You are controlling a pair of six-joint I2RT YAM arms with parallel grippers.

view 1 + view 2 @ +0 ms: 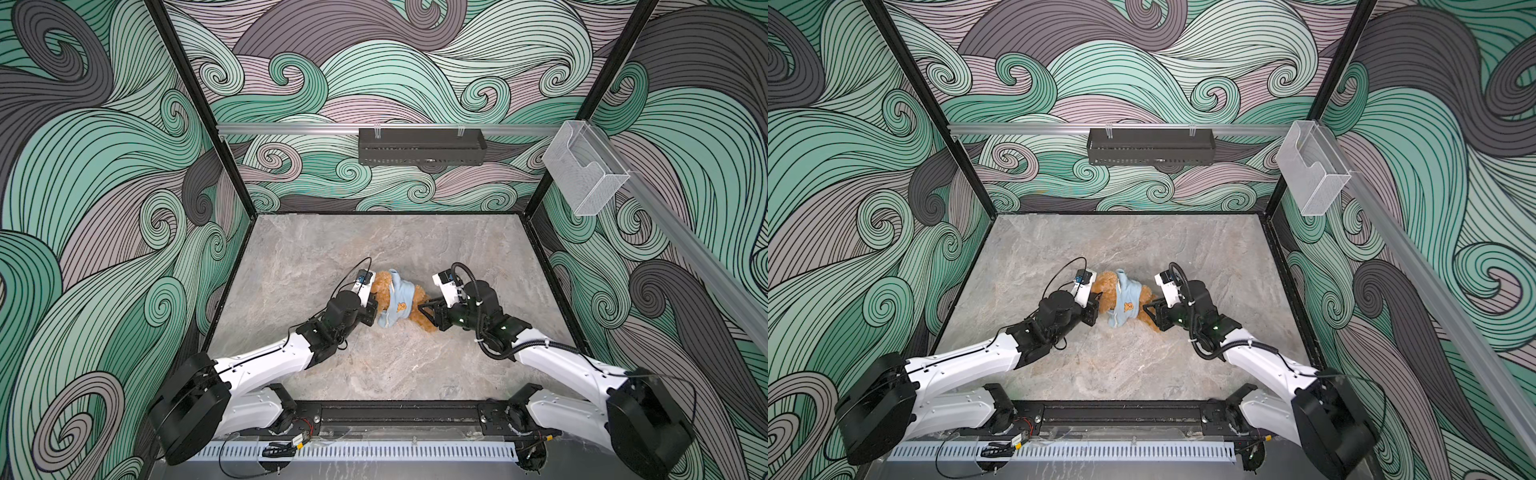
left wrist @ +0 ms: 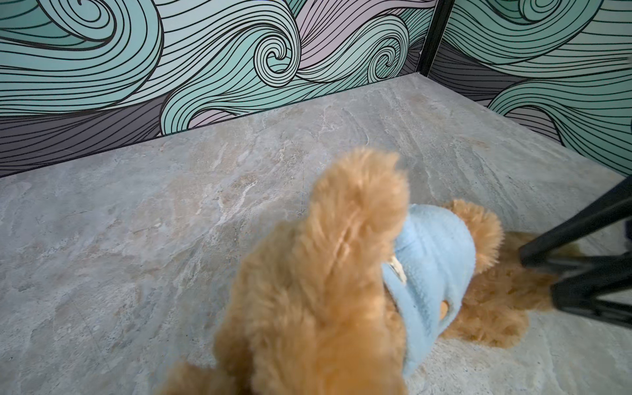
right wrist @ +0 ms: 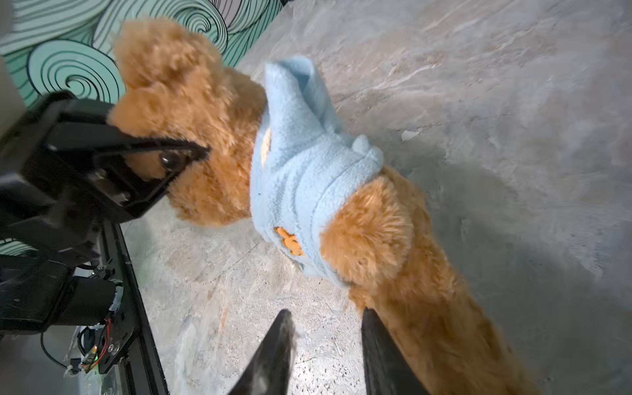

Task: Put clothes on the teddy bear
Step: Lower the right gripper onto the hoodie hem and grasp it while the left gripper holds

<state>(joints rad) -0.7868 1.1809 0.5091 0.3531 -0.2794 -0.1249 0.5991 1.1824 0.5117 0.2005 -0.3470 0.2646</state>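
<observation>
One teddy bear (image 1: 380,286), one shirt (image 1: 400,302), two hands (image 1: 375,309) (image 1: 424,314)

Lighting: bright, even, overhead. Shadows: soft, on the table (image 3: 513,102) beside the teddy bear (image 3: 205,113). Top views: sharp, edges bowed. Wrist views: nearest fur blurred.

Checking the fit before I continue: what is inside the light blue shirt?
The teddy bear fills the shirt with its torso; its head, one arm and legs stick out. Whether the other arm is in a sleeve is hidden by the fabric.
</observation>
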